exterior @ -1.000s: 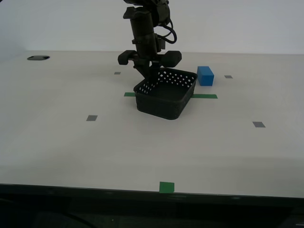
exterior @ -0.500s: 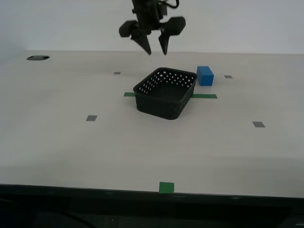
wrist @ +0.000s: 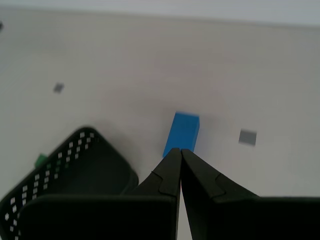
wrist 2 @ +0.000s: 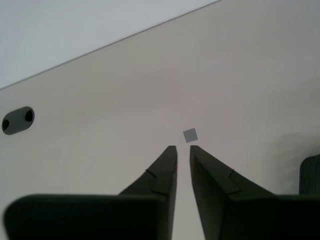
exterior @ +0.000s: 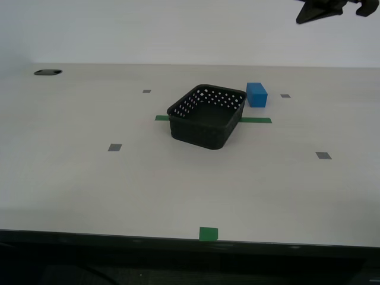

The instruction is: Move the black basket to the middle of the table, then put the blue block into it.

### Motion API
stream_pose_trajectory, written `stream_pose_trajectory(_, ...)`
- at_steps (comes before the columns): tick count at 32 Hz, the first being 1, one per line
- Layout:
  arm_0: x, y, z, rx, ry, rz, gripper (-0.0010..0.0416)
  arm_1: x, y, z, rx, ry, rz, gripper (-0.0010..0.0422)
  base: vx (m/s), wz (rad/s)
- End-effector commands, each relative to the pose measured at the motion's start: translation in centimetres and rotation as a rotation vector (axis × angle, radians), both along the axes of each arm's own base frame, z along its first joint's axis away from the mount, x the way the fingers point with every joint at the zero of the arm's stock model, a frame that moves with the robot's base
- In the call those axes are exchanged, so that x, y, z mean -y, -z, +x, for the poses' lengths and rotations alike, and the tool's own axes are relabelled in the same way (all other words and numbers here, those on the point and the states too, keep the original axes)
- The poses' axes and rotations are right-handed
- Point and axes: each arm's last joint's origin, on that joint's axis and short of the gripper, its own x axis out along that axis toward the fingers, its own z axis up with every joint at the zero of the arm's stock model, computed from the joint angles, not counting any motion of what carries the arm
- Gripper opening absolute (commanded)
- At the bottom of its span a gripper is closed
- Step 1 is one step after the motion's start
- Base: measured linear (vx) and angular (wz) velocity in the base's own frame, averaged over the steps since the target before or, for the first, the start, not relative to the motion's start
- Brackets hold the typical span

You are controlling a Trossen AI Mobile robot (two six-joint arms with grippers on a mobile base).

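Observation:
The black basket [exterior: 206,116] stands upright on the table [exterior: 89,178], across the green tape strip [exterior: 256,120]. The blue block [exterior: 256,94] sits just behind the basket's far corner, on the exterior view's right, apart from it. In the first wrist view my first gripper [wrist: 179,150] is shut and empty, high above the blue block [wrist: 182,132], with the basket [wrist: 75,175] beside it. My second gripper [wrist 2: 181,147] is open by a narrow gap and empty, high over bare table, with a basket edge [wrist 2: 311,175] at the frame's side.
A dark arm part [exterior: 323,9] hangs at the exterior view's top right edge. Small grey squares [exterior: 323,155] dot the tabletop. A green square mark [exterior: 208,234] lies at the near edge. A dark cable hole [exterior: 47,72] sits at the far left.
The arm that stood at the basket's rim let go, rose and left the exterior view. The basket stays where it was set down. A dark arm part has appeared at the top right.

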Motion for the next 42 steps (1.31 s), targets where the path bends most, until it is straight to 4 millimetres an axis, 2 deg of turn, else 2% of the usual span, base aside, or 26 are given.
stream_pose_trajectory(1,-2.3,0.9,2.6,-0.01,-0.053,-0.006,0.0005,-1.6,0.1,0.3,-0.028,-0.032,0.02,0.0007,0.0,0.0)
stream_pose_trajectory(5,-3.4,1.7,5.1,-0.085,-0.062,-0.024,0.0042,-2.8,0.2,0.7,-0.036,-0.049,0.032,-0.0002,0.0,0.0)
stream_pose_trajectory(7,-3.9,2.4,6.8,-0.161,-0.063,-0.044,0.0092,-3.5,0.2,1.0,-0.038,-0.06,0.035,0.0001,0.0,0.0)
stream_pose_trajectory(9,-4.1,2.6,7.5,-0.181,-0.064,-0.05,0.0116,-3.7,0.2,1.0,-0.036,-0.061,0.038,-0.0002,0.0,0.0)
stream_pose_trajectory(10,-4.4,2.7,8.7,-0.198,-0.053,-0.069,0.0156,-4.1,0.1,1.2,-0.035,-0.066,0.039,0.0,0.0,0.0)
stream_pose_trajectory(13,-5.2,3.7,10.4,-0.25,-0.06,-0.085,0.0238,-5.0,0.1,1.5,-0.03,-0.078,0.043,0.0,0.0,0.0)
stream_pose_trajectory(16,-5.4,5.6,10.8,-0.297,-0.035,-0.134,0.0275,-5.3,0.2,1.6,-0.032,-0.082,0.046,0.0,0.0,0.0)
stream_pose_trajectory(18,-5.4,6.3,10.9,-0.313,-0.026,-0.163,0.0278,-5.3,0.2,1.7,-0.033,-0.081,0.043,0.0,0.0,0.0)
stream_pose_trajectory(22,-5.5,9.3,11.3,-0.369,-0.028,-0.184,0.0247,-5.3,1.1,1.9,-0.051,-0.068,0.028,0.0,0.0,0.0)
stream_pose_trajectory(25,-5.7,10.7,11.5,-0.386,-0.031,-0.189,0.0246,-5.4,1.6,1.9,-0.061,-0.069,0.032,0.0,0.0,0.0)
stream_pose_trajectory(30,-6.1,13.7,11.9,-0.418,-0.038,-0.199,0.0308,-5.4,3.2,2.1,-0.098,-0.056,0.02,0.0,0.0,0.0)
stream_pose_trajectory(32,-6.2,13.7,12.0,-0.405,-0.038,-0.196,0.0318,-5.4,3.2,2.2,-0.096,-0.056,0.019,0.0,0.0,0.0)
stream_pose_trajectory(37,-6.3,13.5,12.6,-0.333,-0.005,-0.22,0.0307,-5.3,3.2,2.2,-0.091,-0.053,0.011,0.0,0.0,0.0)
stream_pose_trajectory(42,-6.3,14.9,12.7,-0.359,0.017,-0.22,0.0315,-5.3,3.2,2.2,-0.096,-0.042,-0.004,0.0,0.0,0.0)
